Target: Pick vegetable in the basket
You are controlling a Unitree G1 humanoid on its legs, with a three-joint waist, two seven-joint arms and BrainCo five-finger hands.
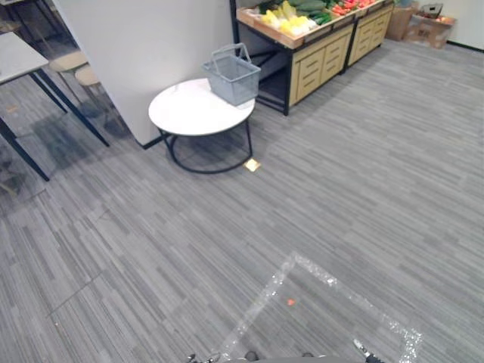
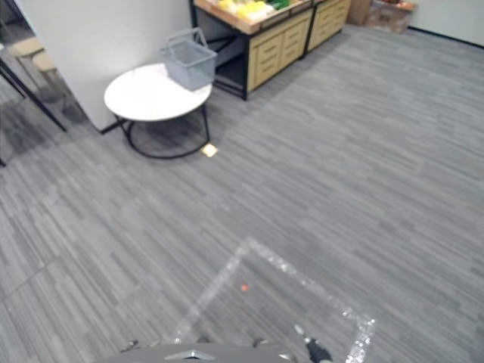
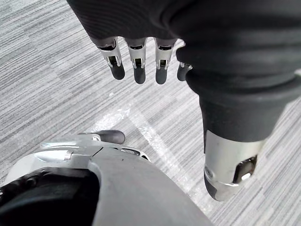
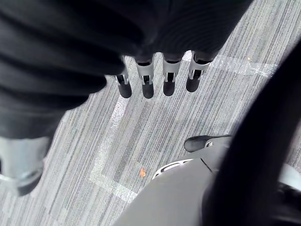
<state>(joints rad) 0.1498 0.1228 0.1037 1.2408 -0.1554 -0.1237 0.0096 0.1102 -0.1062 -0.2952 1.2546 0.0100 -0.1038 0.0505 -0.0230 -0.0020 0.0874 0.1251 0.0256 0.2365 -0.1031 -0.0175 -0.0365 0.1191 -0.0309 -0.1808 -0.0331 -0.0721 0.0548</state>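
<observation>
Left hand (image 3: 139, 66) and right hand (image 4: 148, 77) hang slack, empty; a careless approach could knock the basket (image 1: 232, 74) off the surface (image 1: 189, 115).

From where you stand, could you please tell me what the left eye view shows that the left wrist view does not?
The left eye view takes in the grey basket standing on the round white table. Beside them is the wooden stand loaded with yellow, green and red vegetables. The left wrist view gives the left hand from close up, fingers straight and holding nothing, above the floor. Both views share the grey striped carpet and the shiny tape square marked on it.
</observation>
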